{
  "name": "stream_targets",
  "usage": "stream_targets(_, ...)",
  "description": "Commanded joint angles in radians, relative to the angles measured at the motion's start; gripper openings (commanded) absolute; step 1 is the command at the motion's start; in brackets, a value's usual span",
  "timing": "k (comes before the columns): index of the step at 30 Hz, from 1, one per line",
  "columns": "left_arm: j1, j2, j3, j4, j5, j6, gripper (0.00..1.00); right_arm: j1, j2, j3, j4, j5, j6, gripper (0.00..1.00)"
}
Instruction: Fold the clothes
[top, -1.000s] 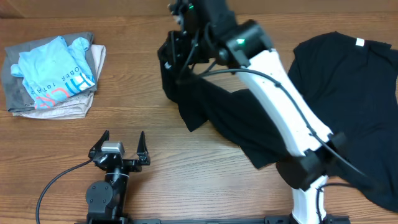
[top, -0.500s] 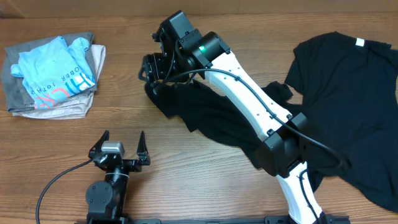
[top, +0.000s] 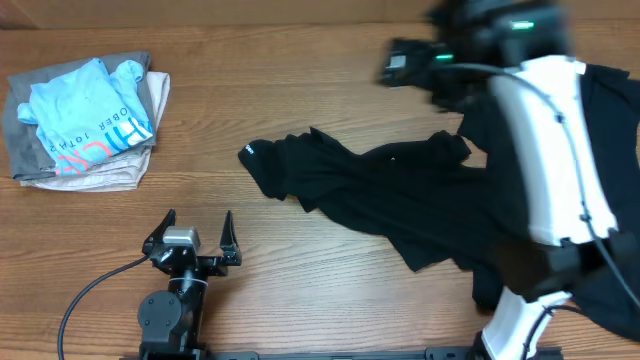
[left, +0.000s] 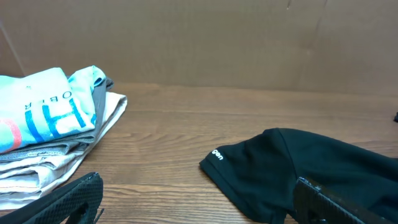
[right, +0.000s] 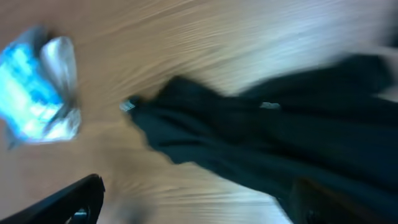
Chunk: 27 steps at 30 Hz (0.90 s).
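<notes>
Soft, even light; one view smeared

Fairly bright light is falling from above across the wooden table, casting only faint shadows. The black T-shirt is swallowing detail in its folds. The right arm is showing blurred overhead, and the whole right wrist view is smearing, the folded pile included; the left wrist view is reading sharp

Light-blue folded shirt printed with small dark letters reading partly "OBER", larger coral and blue letters below cut off, black T-shirt edge with tiny white word, perhaps "open"
</notes>
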Motion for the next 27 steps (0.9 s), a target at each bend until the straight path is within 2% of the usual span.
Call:
stream_targets(1, -0.005, -0.01, -0.004, 0.0, 0.004, 0.023, 1.0, -0.074, 0.008, -0.022, -0.051, 0.117, -0.011, 1.0)
stream_targets(2, -0.005, -0.01, -0.004, 0.0, 0.004, 0.023, 1.0, -0.095, 0.008, -0.048, -0.051, 0.131, -0.011, 0.93)
stream_targets(4, -0.005, -0.011, -0.004, 0.0, 0.004, 0.023, 1.0, -0.128, 0.009, -0.103, -0.047, 0.137, -0.01, 0.73)
stream_targets(5, -0.005, -0.011, -0.004, 0.0, 0.004, 0.023, 1.0, -0.137, 0.01, -0.135, -0.037, 0.137, -0.01, 0.61)
stream_targets(7, -0.005, -0.011, -0.004, 0.0, 0.004, 0.023, 1.0, -0.151, 0.01, -0.214, -0.006, 0.138, 0.01, 0.28)
stream_targets(8, -0.005, -0.01, -0.004, 0.0, 0.004, 0.023, 1.0, -0.152, 0.01, -0.259, 0.017, 0.137, 0.009, 0.17)
stream_targets(9, -0.005, -0.011, -0.004, 0.0, 0.004, 0.023, 1.0, -0.152, 0.01, -0.309, 0.046, 0.137, 0.009, 0.11)
stream_targets(14, -0.005, -0.011, -0.004, 0.0, 0.004, 0.023, 1.0, -0.147, 0.011, -0.566, 0.229, 0.167, 0.082, 0.09)
stream_targets(17, -0.005, -0.01, -0.004, 0.0, 0.004, 0.023, 1.0, -0.145, 0.014, -0.752, 0.411, 0.161, 0.121, 0.09)
stream_targets(23, -0.005, -0.01, -0.004, 0.0, 0.004, 0.023, 1.0, -0.124, 0.035, -0.934, 0.663, 0.033, 0.149, 0.09)
stream_targets(27, -0.005, -0.01, -0.004, 0.0, 0.004, 0.023, 1.0, -0.057, 0.038, -1.027, 0.821, 0.035, 0.222, 0.09)
